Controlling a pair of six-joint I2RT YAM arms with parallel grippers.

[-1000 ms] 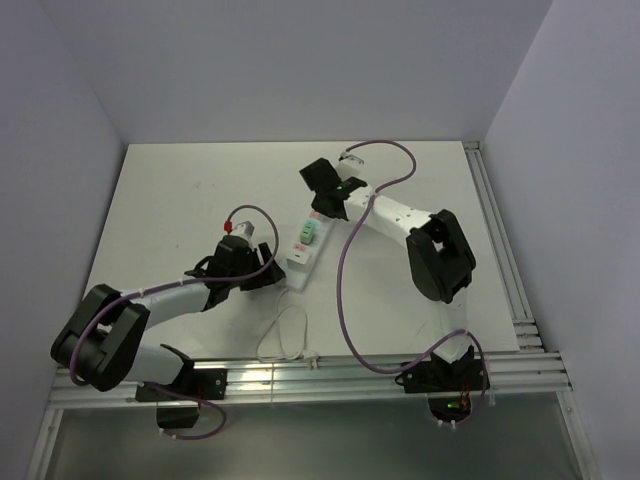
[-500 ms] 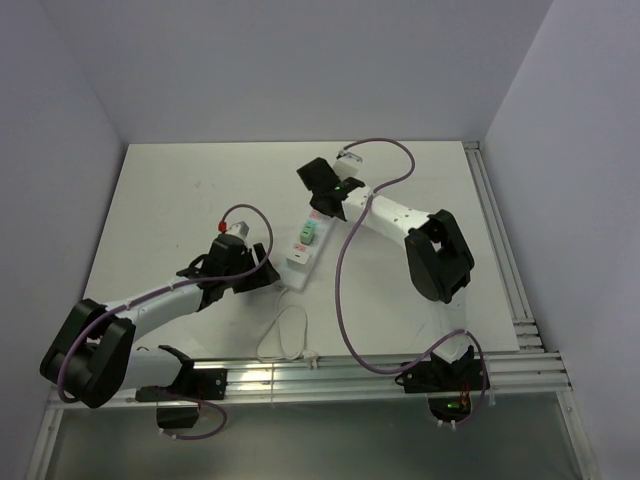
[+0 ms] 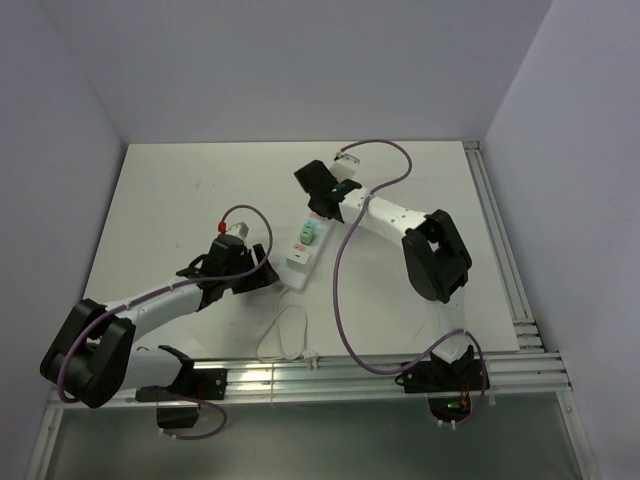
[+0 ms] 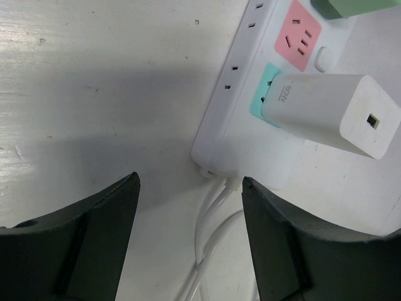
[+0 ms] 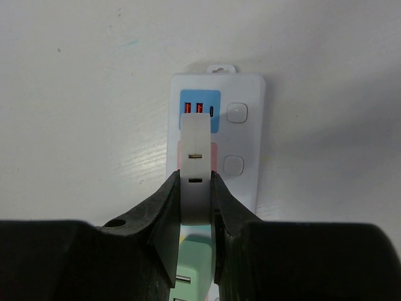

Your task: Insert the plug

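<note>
A white power strip [image 3: 301, 249] lies in the middle of the table. My right gripper [image 3: 322, 200] is over its far end, shut on a white plug block [image 5: 195, 164] held above the pink socket, just below the blue USB panel [image 5: 200, 106]. A green plug [image 5: 193, 276] sits in the socket nearer the camera. My left gripper [image 3: 262, 274] is open and empty at the strip's near end [image 4: 233, 147], where the white cord [image 4: 210, 235] leaves between its fingers. A white charger [image 4: 329, 113] sits in the teal socket, with a free pink socket [image 4: 299, 36] beyond it.
The strip's white cord loops [image 3: 284, 335] toward the near rail [image 3: 330, 365]. Purple arm cables [image 3: 345, 290] hang over the table right of the strip. Two white switch buttons [image 5: 237, 113] sit on the strip's right side.
The left arm's elbow has swung left and its gripper has settled by the strip's near end. The right gripper has edged slightly left with the plug block.
</note>
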